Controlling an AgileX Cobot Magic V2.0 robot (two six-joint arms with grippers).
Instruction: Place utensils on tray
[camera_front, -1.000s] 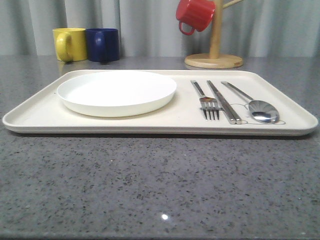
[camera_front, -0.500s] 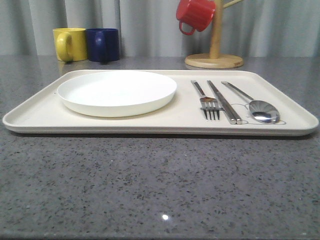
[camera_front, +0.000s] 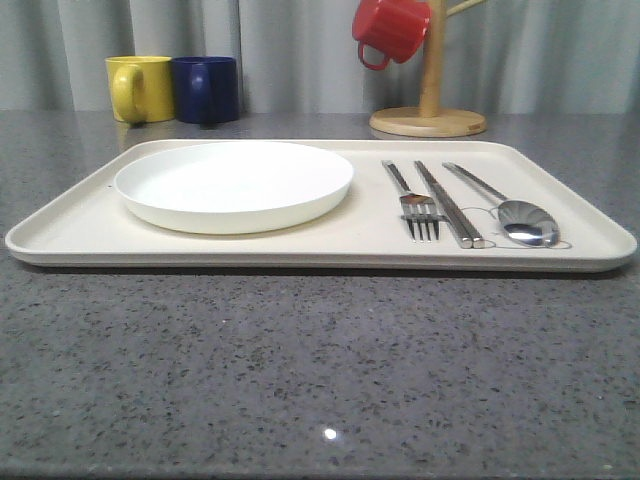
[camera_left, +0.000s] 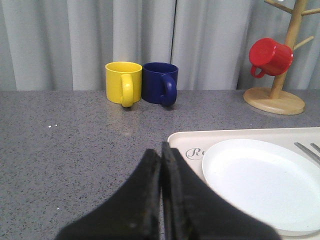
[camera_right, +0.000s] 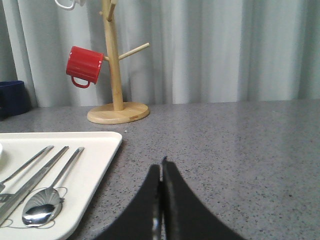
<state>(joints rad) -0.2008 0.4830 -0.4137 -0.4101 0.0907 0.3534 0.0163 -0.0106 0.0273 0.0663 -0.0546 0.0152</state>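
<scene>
**Tray loaded; both grippers closed and empty**

I am observing the cream tray sitting flat on the grey speckled counter. The white plate is resting on the tray's left half. On the right half, the fork, the chopsticks and the spoon are lying side by side in that order from left to right, close together but apart from one another. The fork's tines and the spoon's bowl are pointing toward me, the handles away. All three are lying well apart from the plate.

My left gripper is hanging above the bare counter just beside the tray's left end, its two fingers pressing together with nothing between them. In the left wrist view I am reading part of a script word on the tray beside the plate.

My right gripper is hanging above the counter just off the tray's right edge, its fingers likewise meeting, gripping nothing.

Behind the tray, a yellow mug and a blue mug are standing just beside each other. A red mug is hanging on a wooden mug stand.
</scene>
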